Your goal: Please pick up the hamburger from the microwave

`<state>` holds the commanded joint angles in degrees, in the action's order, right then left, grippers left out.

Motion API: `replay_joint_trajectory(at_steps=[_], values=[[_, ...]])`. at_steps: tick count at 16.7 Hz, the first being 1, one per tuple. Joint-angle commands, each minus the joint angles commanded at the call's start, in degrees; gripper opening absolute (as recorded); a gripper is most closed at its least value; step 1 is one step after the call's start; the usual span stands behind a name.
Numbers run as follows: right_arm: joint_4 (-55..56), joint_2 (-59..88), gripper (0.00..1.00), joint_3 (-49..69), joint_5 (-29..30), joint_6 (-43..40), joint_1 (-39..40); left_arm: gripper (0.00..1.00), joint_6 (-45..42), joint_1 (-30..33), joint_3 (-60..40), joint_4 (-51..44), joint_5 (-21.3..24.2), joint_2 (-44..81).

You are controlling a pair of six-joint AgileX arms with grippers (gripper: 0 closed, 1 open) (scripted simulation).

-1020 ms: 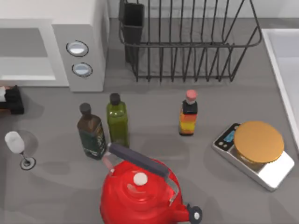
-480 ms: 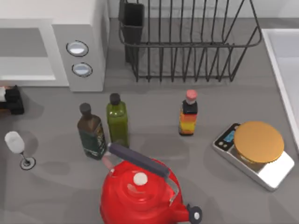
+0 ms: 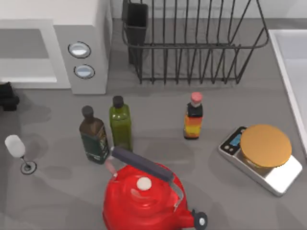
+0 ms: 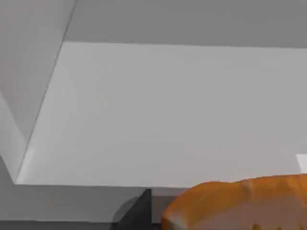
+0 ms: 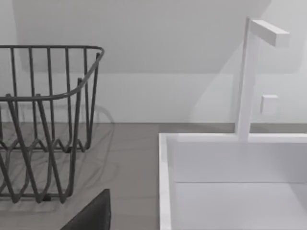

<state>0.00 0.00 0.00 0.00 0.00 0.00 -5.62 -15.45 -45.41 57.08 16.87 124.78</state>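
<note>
The white and grey microwave [image 3: 81, 43] stands at the back left, its open cavity [image 4: 168, 110] pale in the left wrist view. The hamburger [image 4: 240, 206], a rounded orange-brown bun, sits very close to the left wrist camera, in front of the microwave's lower edge. My left gripper [image 3: 6, 97] is a dark shape at the table's far left edge, just in front of the microwave opening, shut on the hamburger. A dark edge of my right gripper [image 5: 93, 215] appears in the right wrist view, parked near the sink.
A black wire rack [image 3: 192, 43] stands at the back centre. Two dark bottles [image 3: 108, 129], a sauce bottle [image 3: 193, 117], a red kettle [image 3: 144, 196], a wine glass [image 3: 17, 151] and a scale [image 3: 263, 155] are spread across the front. A white sink [image 5: 230, 182] lies at the right.
My left gripper has slid left and slightly back, so less of it shows at the top view's edge. Nothing else moved.
</note>
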Motion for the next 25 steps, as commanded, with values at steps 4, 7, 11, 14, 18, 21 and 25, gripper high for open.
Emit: replay_joint_trajectory(at_steps=[4,7,11,14,18,21,25], values=[[0.00,0.00,1.00,0.00,0.00,0.00,0.00,0.00,-0.04,-0.04,-0.33,-12.14,-0.13,-11.59],[0.00,0.00,1.00,0.00,0.00,0.00,0.00,0.00,-0.06,-0.08,-0.54,-16.09,-0.16,-15.43],[0.00,0.00,1.00,0.00,0.00,0.00,0.00,0.00,-0.08,0.01,-0.40,-16.07,-0.15,-15.31],[0.00,0.00,1.00,0.00,0.00,0.00,0.00,0.00,0.73,2.16,-0.54,-17.29,-2.34,-16.49],[0.00,0.00,1.00,0.00,0.00,0.00,0.00,0.00,4.11,13.14,-0.54,-22.76,-12.71,-22.62],[0.00,0.00,1.00,0.00,0.00,0.00,0.00,0.00,7.17,24.13,-0.41,-27.80,-22.95,-28.51],[0.00,0.00,1.00,0.00,0.00,0.00,0.00,0.00,9.90,31.48,-0.03,-32.47,-30.22,-34.29]])
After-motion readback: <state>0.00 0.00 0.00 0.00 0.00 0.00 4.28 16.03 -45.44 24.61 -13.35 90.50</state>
